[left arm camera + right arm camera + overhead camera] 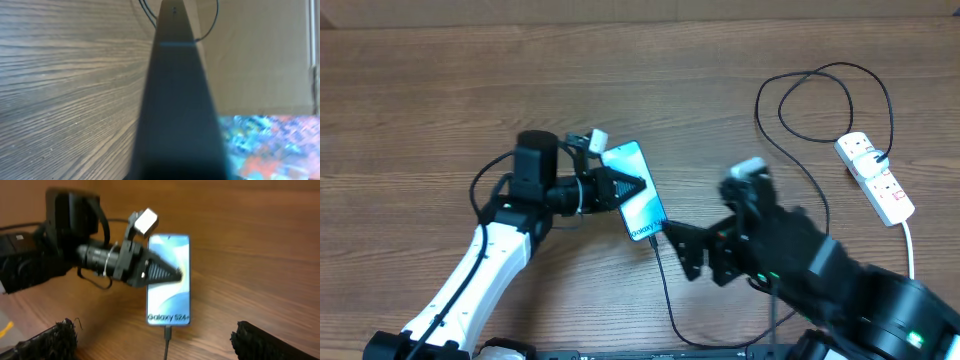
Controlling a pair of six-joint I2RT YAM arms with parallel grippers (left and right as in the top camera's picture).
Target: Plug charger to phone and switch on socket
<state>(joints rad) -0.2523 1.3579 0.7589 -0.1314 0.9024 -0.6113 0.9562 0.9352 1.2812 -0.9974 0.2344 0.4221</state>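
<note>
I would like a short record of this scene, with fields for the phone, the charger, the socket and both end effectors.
phone: gripped by the left end effector, screen up, reads "Galaxy S24+"
charger: tip meets the phone's bottom edge, appears inserted; plug sits in the socket
socket: at far right in the overhead view; switch position unreadable
left end effector: closed on the phone
right end effector: open, empty, near the phone's bottom end

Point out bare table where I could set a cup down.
Widest: far-left table, beyond the left gripper. Also between phone and charger loops. Crowded: around the phone, where the right gripper sits, and by the socket.
</note>
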